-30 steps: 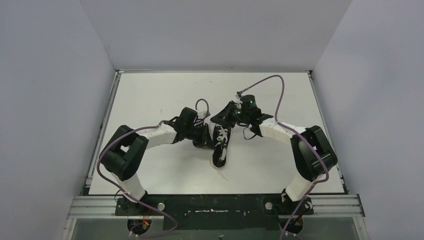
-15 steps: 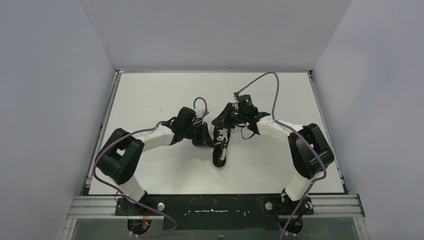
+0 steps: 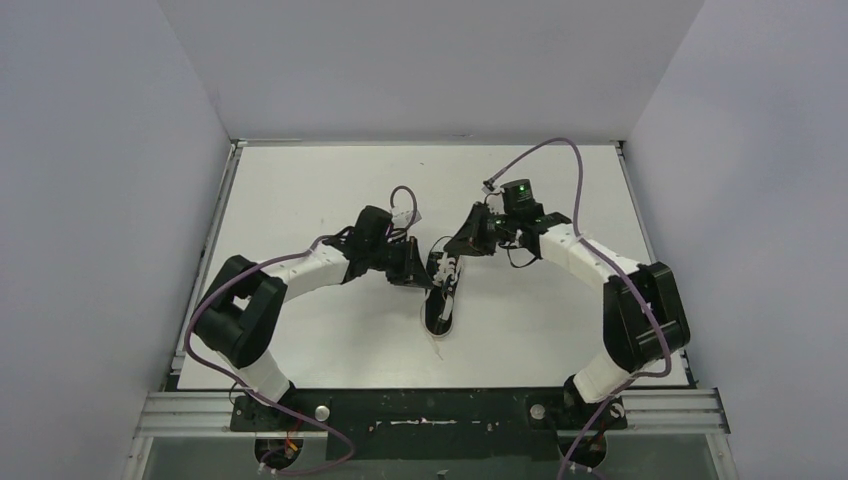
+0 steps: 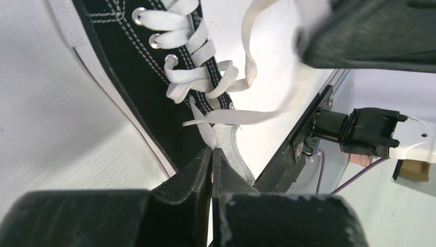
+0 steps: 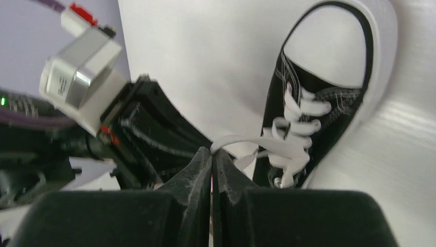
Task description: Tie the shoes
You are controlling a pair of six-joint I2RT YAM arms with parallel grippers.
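Note:
A small black canvas sneaker [image 3: 441, 296] with white laces, white sole and white toe cap lies mid-table, toe toward the far edge. It also shows in the left wrist view [image 4: 154, 72] and the right wrist view [image 5: 313, 103]. My left gripper [image 3: 418, 272] is at the shoe's left side, shut on a white lace end [image 4: 203, 126] by the top eyelets. My right gripper [image 3: 462, 247] is above the shoe near the toe end, shut on the other lace [image 5: 241, 141], which runs from its tips back to the eyelets.
The white table [image 3: 300, 190] is walled by grey panels on the left, right and back. Purple cables [image 3: 545, 155] loop above both arms. A black metal rail [image 3: 430, 410] runs along the near edge by the arm bases.
My right gripper has moved right and slightly away from the shoe, drawing its lace out. My left gripper has shifted slightly up and right, staying at the shoe's left side.

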